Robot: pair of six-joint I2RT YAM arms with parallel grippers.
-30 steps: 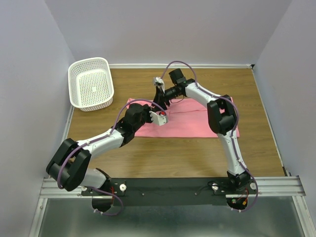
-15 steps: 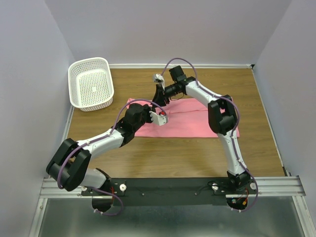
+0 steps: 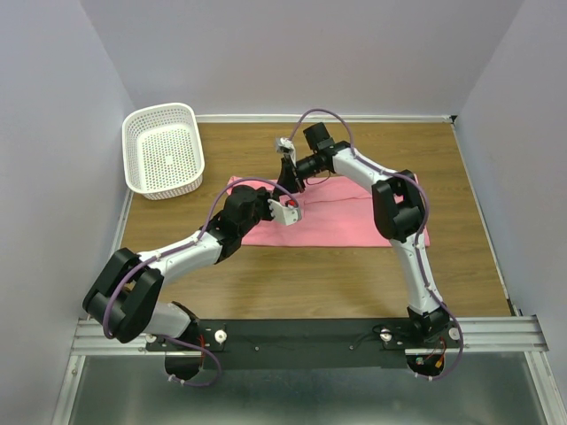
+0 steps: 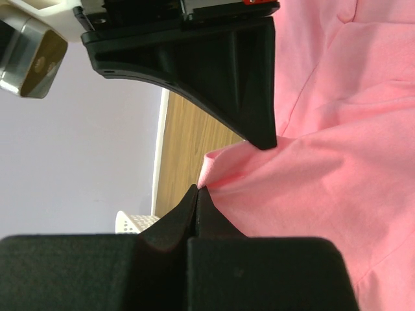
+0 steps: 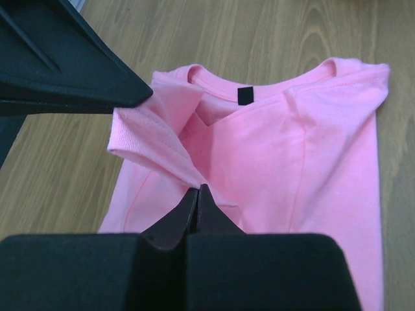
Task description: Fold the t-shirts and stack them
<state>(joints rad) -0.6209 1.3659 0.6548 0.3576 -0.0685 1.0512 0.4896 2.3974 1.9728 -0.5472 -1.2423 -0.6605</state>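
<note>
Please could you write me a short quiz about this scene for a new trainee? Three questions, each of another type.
1. True or false: the white basket holds a shirt.
2. How many hands pinch the pink t-shirt? A) none B) one C) two
3. Fill in: the dark label sits at the shirt's ____.
Key: 1 false. 2 C: the left hand and the right hand are both shut on it. 3 neck.

We count one salmon-pink cotton t-shirt (image 3: pixel 345 226), bearing one small dark label (image 5: pixel 245 96) at its neck. We count one white perforated plastic basket (image 3: pixel 166 155). We count two black two-fingered hands, the left hand (image 4: pixel 198 194) and the right hand (image 5: pixel 198 191), over one brown wooden surface (image 3: pixel 310 283).
</note>
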